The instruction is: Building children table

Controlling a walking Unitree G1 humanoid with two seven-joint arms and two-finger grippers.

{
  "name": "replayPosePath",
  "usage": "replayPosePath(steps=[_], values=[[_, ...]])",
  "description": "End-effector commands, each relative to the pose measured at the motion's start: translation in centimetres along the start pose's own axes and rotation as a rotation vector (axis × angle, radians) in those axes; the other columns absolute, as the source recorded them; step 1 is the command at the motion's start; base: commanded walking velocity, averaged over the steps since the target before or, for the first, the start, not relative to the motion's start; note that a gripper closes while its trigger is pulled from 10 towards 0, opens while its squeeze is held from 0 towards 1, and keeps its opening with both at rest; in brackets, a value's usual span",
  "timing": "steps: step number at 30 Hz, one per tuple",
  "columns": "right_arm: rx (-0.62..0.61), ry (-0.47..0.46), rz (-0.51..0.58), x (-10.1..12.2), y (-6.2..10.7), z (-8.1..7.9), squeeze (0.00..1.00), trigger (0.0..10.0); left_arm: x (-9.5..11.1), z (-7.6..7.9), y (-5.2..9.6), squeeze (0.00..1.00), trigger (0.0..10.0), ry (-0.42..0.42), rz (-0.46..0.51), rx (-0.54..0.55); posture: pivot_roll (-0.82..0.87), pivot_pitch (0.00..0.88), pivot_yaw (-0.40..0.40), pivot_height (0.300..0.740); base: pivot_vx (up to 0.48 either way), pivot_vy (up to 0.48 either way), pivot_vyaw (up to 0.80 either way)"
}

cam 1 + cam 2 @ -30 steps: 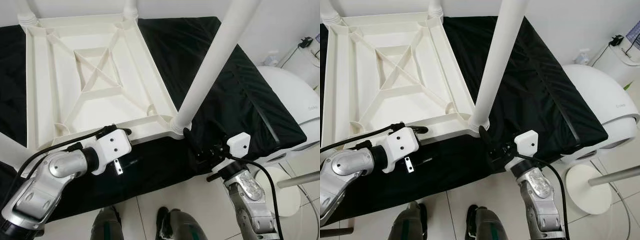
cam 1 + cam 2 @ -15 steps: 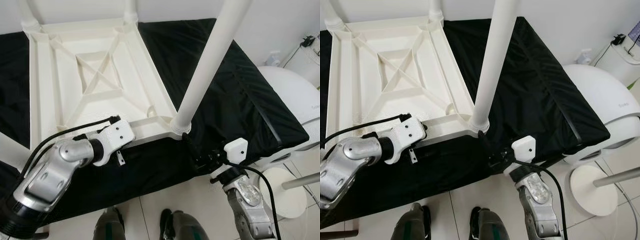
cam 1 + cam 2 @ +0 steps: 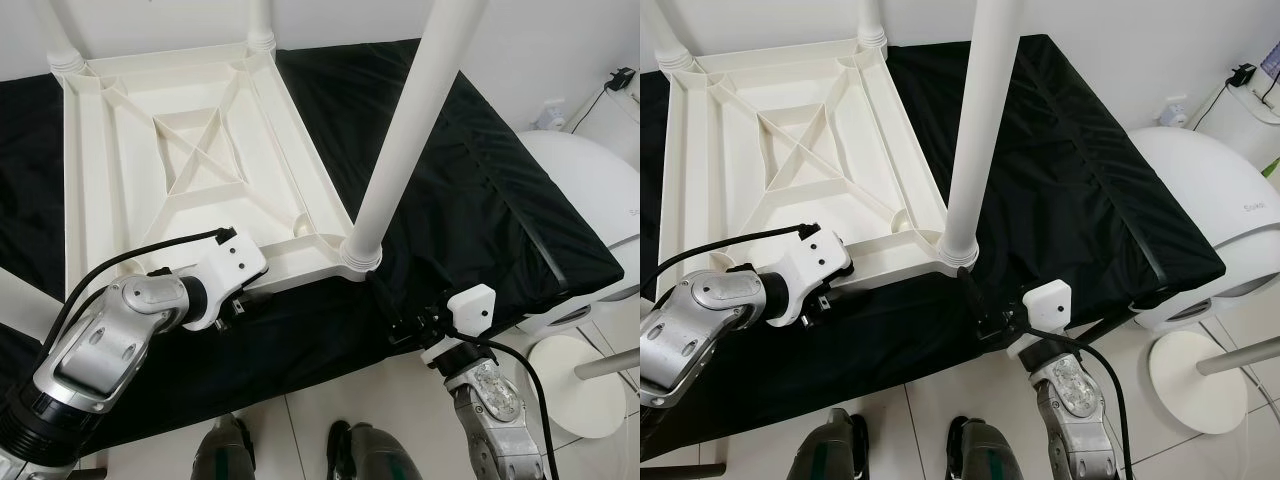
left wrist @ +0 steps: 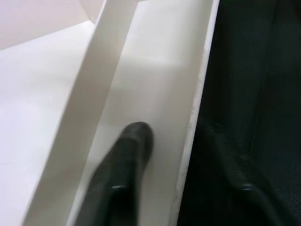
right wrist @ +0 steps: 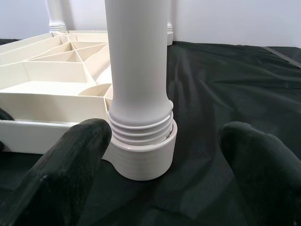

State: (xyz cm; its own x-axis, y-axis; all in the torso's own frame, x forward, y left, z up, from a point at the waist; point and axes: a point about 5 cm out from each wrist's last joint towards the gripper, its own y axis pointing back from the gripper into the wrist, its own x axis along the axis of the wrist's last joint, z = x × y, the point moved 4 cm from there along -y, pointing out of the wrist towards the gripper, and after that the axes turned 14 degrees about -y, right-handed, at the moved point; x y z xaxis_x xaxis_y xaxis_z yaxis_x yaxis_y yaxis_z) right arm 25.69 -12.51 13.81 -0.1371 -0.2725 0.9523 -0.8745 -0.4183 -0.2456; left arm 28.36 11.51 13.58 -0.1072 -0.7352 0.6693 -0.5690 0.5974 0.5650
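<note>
A black cloth covers the surface where an upturned white children's table lies, ribbed underside showing. One white leg stands screwed into the near corner socket. The right end effector sits just before that socket, fingers spread apart, grasping nothing. The left end effector straddles the tabletop's near rim; whether it grips cannot be told.

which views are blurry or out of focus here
Left wrist view: soft all over, the black finger and white tabletop rim both smeared. Right wrist view: the leg is crisp, the near fingers blurred. Both eye views are sharp and evenly lit.
</note>
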Motion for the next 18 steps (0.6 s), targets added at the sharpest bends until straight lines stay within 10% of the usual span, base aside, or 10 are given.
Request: replayPosePath(steps=[1, 12, 13, 14, 15, 18], values=[[-0.009, 0.003, -0.007, -0.29, 0.32, 0.02, 0.0, 10.0, -1.52, 1.4, -0.46, 0.0, 10.0, 0.031, -0.064, -0.072, 0.05, 0.165, -0.005, 0.74, 0.0, 0.0, 0.0], [-0.022, 0.007, -0.007, -0.32, 0.48, 0.12, 0.0, 10.0, -1.64, 1.49, -0.57, 0.0, 9.4, 0.011, -0.086, -0.092, 0.04, 0.174, 0.005, 0.74, 0.0, 0.0, 0.0], [-0.025, 0.009, -0.007, -0.34, 0.52, 0.17, 0.0, 10.0, -1.62, 1.49, -0.55, 0.0, 6.5, 0.008, -0.085, -0.094, 0.04, 0.175, 0.007, 0.74, 0.0, 0.0, 0.0], [-0.028, 0.01, -0.007, -0.35, 0.54, 0.2, 0.0, 10.0, -1.61, 1.49, -0.54, 0.0, 6.5, 0.006, -0.084, -0.095, 0.04, 0.175, 0.007, 0.74, 0.0, 0.0, 0.0], [-0.032, 0.011, -0.006, -0.33, 0.59, 0.24, 0.0, 10.0, -1.57, 1.53, -0.54, 0.0, 0.0, 0.001, -0.082, -0.099, 0.04, 0.178, 0.01, 0.74, 0.0, 0.0, 0.0], [-0.034, 0.011, -0.006, -0.32, 0.62, 0.26, 0.0, 10.0, -1.54, 1.56, -0.54, 0.0, 0.0, -0.002, -0.081, -0.102, 0.04, 0.178, 0.01, 0.74, 0.0, 0.0, 0.0]])
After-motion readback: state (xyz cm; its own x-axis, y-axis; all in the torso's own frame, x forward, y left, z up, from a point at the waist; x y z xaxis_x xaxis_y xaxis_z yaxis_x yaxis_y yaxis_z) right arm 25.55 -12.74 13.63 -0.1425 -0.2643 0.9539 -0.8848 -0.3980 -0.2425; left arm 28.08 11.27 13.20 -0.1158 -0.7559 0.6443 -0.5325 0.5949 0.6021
